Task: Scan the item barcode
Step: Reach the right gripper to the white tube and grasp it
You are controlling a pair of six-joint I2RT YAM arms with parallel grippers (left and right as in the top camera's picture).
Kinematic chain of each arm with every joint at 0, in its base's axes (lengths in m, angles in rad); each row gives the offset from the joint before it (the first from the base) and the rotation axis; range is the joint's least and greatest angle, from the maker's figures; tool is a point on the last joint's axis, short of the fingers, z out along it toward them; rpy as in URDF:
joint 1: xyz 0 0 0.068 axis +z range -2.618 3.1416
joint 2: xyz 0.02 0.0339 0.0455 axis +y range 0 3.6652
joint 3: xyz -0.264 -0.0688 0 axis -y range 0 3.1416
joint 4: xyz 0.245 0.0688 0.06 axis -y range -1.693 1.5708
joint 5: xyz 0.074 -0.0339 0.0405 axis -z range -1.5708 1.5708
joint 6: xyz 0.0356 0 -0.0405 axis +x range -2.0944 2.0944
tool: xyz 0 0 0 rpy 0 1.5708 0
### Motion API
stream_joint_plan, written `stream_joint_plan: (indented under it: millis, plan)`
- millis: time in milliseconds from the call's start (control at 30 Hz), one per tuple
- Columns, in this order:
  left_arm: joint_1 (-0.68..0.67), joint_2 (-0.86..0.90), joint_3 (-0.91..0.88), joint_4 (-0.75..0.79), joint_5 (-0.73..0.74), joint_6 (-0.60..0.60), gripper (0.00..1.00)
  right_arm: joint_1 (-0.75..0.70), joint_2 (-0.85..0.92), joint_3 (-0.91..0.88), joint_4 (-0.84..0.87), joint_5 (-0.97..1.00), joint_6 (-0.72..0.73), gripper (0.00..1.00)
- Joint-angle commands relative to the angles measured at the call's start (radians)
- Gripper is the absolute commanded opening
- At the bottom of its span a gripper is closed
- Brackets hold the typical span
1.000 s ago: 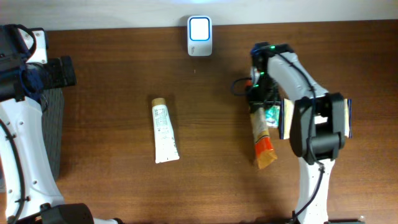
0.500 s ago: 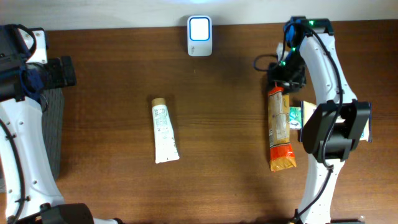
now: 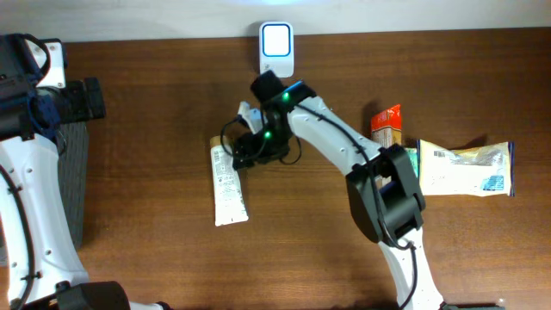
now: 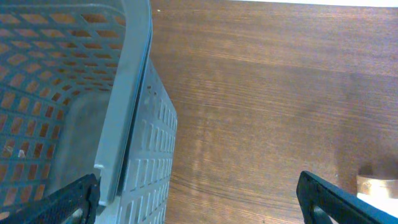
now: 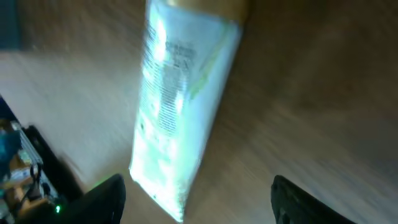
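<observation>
**Right arm reaching over the white tube, both grippers empty**

The full layout is being given by the overhead view only. The white tube point(image 3: 229, 183) is lying flat on the table point(image 3: 327, 250), left of centre. Its tan cap end is pointing toward the scanner point(image 3: 276, 50) at the far edge, well apart from it. An orange packet point(image 3: 386, 127) and a pale packet point(image 3: 469, 167) are being shown at the right side, in neither wrist view.

The print side of the tube is being shown large by the right wrist view, but it is smeared by motion blur and no text is readable. The mesh wall of the grey basket point(image 4: 74, 93) is being shown close up by the left wrist view, with bare wood beside it.

The right arm is being stretched from the near right edge across the middle of the table, elbow bent. The right gripper point(image 3: 244, 150) is being held at the tube's cap end. Its fingers point(image 5: 102, 199) are spread wide, with nothing clamped. Contact with the tube possibly exists, but cannot be told through the blur.

The left arm is being kept folded at the left edge. The left gripper point(image 4: 199, 194) is being held beside the basket rim, jaws fully apart and holding nothing.
</observation>
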Motion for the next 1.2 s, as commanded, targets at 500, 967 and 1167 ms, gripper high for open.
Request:
stream_joint_plan:
  millis: [500, 967, 1167]
  plan:
    - [-0.002, 0.001, 0.006, 0.001, 0.001, -0.009, 0.99, 0.100, 0.003, -0.195, 0.270, -0.005, 0.309, 0.30]
    - [-0.002, 0.001, 0.006, 0.001, 0.001, -0.009, 0.99, 0.166, 0.001, -0.166, 0.443, 0.260, 0.290, 0.84]
    - [-0.002, 0.001, 0.006, 0.001, 0.001, -0.009, 0.99, 0.172, 0.001, -0.168, 0.422, 0.301, 0.290, 0.66]
